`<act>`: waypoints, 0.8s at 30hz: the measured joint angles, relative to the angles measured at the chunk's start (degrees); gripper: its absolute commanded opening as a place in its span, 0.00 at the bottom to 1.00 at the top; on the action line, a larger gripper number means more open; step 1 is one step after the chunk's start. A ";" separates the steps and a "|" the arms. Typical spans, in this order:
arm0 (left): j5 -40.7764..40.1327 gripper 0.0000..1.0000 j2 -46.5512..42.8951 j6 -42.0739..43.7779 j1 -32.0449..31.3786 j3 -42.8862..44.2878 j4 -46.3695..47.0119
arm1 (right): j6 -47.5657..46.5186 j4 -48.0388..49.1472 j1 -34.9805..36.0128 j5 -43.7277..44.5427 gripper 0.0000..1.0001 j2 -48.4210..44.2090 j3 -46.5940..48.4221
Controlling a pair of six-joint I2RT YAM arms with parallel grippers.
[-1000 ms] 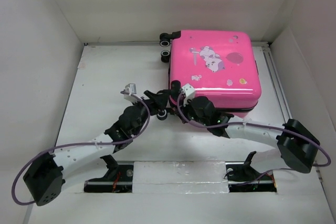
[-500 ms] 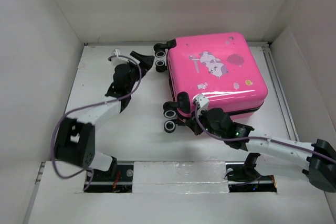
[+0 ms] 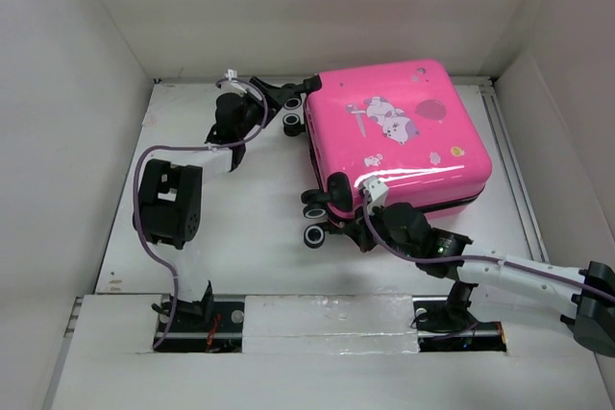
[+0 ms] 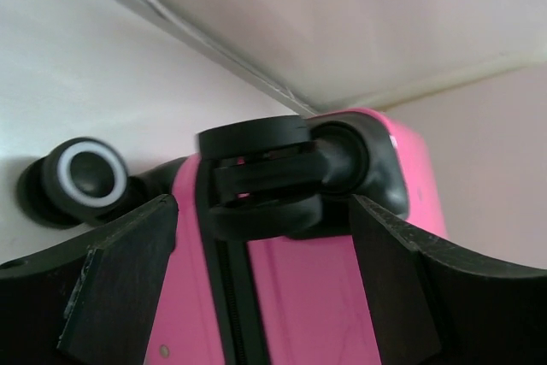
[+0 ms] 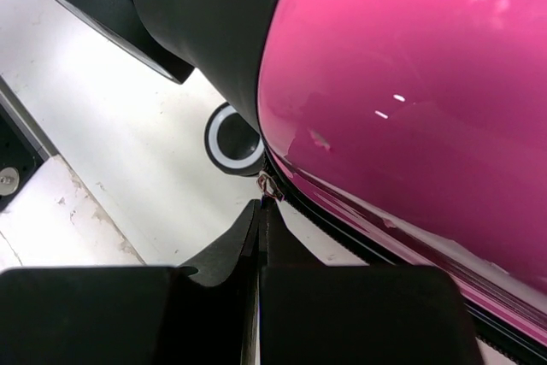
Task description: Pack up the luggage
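Luggage (image 3: pixel 399 136) lies flat, halves together; contents hidden.

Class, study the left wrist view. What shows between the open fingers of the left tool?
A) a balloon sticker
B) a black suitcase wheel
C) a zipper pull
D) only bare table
B: the left tool stands open, and a black wheel at a corner of the pink luggage shows between its fingers.

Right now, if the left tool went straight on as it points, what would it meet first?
Probably the black wheel at the corner of the luggage: it sits straight ahead between the open fingers of the left tool, seemingly very close.
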 measured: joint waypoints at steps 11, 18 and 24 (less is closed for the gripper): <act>3.82 0.61 4.37 -0.26 -0.90 2.62 5.27 | 0.42 0.17 0.26 0.48 0.00 0.31 0.00; 4.83 0.54 4.98 -0.44 -1.31 2.51 6.32 | 0.39 0.33 0.37 0.74 0.00 0.46 0.00; 6.14 0.00 7.06 -0.42 -1.11 4.83 6.34 | 0.42 1.62 0.39 1.36 0.00 0.90 0.00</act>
